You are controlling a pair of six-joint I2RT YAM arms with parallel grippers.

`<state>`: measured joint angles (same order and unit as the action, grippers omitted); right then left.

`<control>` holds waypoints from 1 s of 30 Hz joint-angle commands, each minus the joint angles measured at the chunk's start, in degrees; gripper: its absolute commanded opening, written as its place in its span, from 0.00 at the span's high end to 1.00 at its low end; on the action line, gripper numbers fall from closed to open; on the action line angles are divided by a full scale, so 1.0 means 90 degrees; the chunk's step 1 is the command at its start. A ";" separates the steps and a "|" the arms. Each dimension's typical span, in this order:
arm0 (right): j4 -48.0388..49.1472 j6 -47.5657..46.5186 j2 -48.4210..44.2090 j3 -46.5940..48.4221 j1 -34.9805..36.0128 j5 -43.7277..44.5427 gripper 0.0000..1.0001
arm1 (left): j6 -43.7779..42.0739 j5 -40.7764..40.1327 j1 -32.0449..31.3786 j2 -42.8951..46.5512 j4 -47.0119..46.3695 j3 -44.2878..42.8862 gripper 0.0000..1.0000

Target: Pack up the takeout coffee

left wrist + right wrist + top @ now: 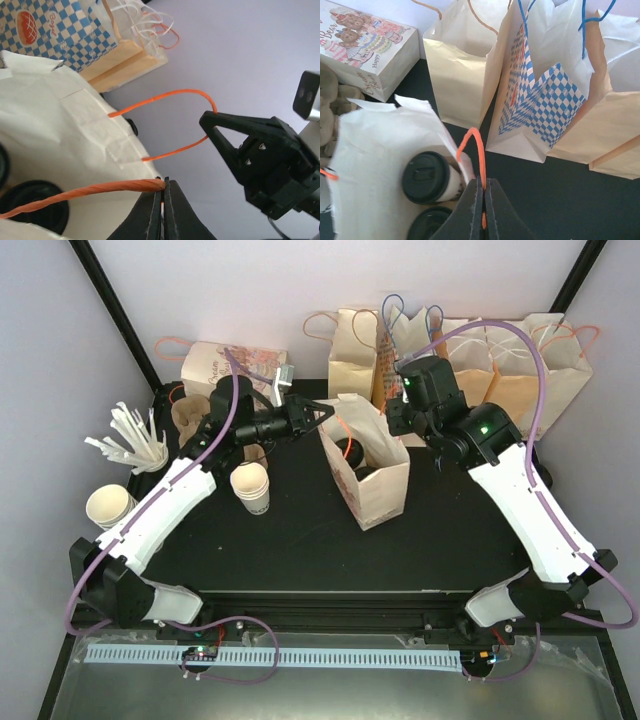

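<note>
A white paper bag (378,483) with orange handles stands open mid-table. Two takeout coffees with black lids sit inside it (426,177) (427,225); their lids also show in the top view (349,450) and the left wrist view (40,206). My left gripper (326,412) is shut on one orange handle (100,191) at the bag's left rim. My right gripper (398,426) is shut on the other orange handle (478,145) at the bag's right rim. Both handles are pulled apart, so the bag's mouth is held open.
Several paper bags are along the back: a kraft bag (352,340), a blue-checked one (540,100) and a bear-printed one (225,365) lying on its side. A stack of lidless white cups (251,486), another cup (110,506), stirrers (133,438) and cardboard carriers (188,414) sit at the left.
</note>
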<state>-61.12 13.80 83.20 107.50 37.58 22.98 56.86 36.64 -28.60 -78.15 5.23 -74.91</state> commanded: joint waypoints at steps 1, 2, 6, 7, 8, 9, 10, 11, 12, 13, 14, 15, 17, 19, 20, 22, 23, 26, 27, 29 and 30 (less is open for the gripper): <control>-0.0346 0.0747 -0.0079 0.0313 -0.0034 -0.0342 0.96 | -0.0402 0.0803 0.0126 0.0014 0.0292 -0.0385 0.98; -0.0412 0.0910 -0.0099 0.0311 -0.0031 -0.0480 0.95 | -0.0562 0.0842 0.0138 -0.0009 0.0419 -0.0436 0.98; -0.0711 0.1856 -0.0122 0.0300 -0.0026 -0.0832 0.95 | -0.0846 0.1164 0.0208 -0.0339 0.0943 -0.0700 0.98; -0.0763 0.2114 -0.0137 0.0288 -0.0027 -0.0874 0.95 | -0.0840 0.1289 0.0221 -0.0429 0.0983 -0.0746 0.98; -0.0804 0.2354 -0.0153 0.0267 -0.0032 -0.0896 0.95 | -0.0832 0.1414 0.0219 -0.0503 0.0987 -0.0796 0.98; -0.0815 0.2563 -0.0199 0.0221 -0.0026 -0.0941 0.95 | -0.0827 0.1506 0.0219 -0.0578 0.0995 -0.0851 0.98; -0.0787 0.2753 -0.0235 0.0158 -0.0030 -0.0976 0.95 | -0.0834 0.1588 0.0220 -0.0641 0.1012 -0.0910 0.98; -0.0745 0.2928 -0.0298 0.0080 -0.0031 -0.0989 0.95 | -0.0846 0.1613 0.0213 -0.0687 0.1030 -0.0970 0.98; -0.0692 0.3101 -0.0366 -0.0017 -0.0034 -0.0992 0.95 | -0.0869 0.1634 0.0213 -0.0736 0.1081 -0.1028 0.99; -0.0589 0.3221 -0.0455 -0.0121 -0.0029 -0.1018 0.95 | -0.0891 0.1640 0.0212 -0.0769 0.1120 -0.1073 0.98; -0.0450 0.3264 -0.0594 -0.0287 -0.0026 -0.1085 0.95 | -0.0918 0.1660 0.0214 -0.0815 0.1161 -0.1126 0.98; -0.0240 0.3260 -0.0706 -0.0480 -0.0027 -0.1153 0.93 | -0.0942 0.1673 0.0217 -0.0852 0.1200 -0.1167 0.98; 0.0061 0.3247 -0.0894 -0.0859 -0.0033 -0.1146 0.81 | -0.1095 0.1753 0.0215 -0.0907 0.1299 -0.1238 0.94; 0.0215 0.3152 -0.1033 -0.1026 -0.0029 -0.1029 0.50 | -0.1379 0.1892 0.0218 -0.0911 0.1480 -0.1326 0.70; 0.0220 0.3061 -0.1083 -0.1073 -0.0032 -0.0940 0.39 | -0.1701 0.1873 0.0222 -0.0873 0.1684 -0.1442 0.57; 0.0173 0.2813 -0.1157 -0.1065 -0.0034 -0.0708 0.37 | -0.2180 0.1610 0.0226 -0.0731 0.2207 -0.1594 0.38; 0.0094 0.2695 -0.1181 -0.1027 -0.0028 -0.0635 0.36 | -0.2413 0.1392 0.0242 -0.0643 0.2496 -0.1676 0.31; -0.0076 0.2184 -0.1336 -0.0927 -0.0027 -0.0380 0.36 | -0.3157 0.0457 0.0268 -0.0216 0.3588 -0.1912 0.13; -0.0083 0.2000 -0.1428 -0.0942 -0.0034 -0.0342 0.35 | -0.3371 0.0112 0.0282 -0.0059 0.3958 -0.1962 0.08; -0.0089 0.1733 -0.1670 -0.1037 -0.0038 -0.0220 0.33 | -0.3743 -0.0653 0.0369 0.0272 0.4634 -0.2022 0.02; -0.0090 0.1675 -0.1790 -0.1120 -0.0029 -0.0131 0.33 | -0.3911 -0.0873 0.0421 0.0448 0.4864 -0.1998 0.01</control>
<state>-62.13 34.46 71.24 98.10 37.56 17.45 31.70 40.97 -26.41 -80.75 35.07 -89.58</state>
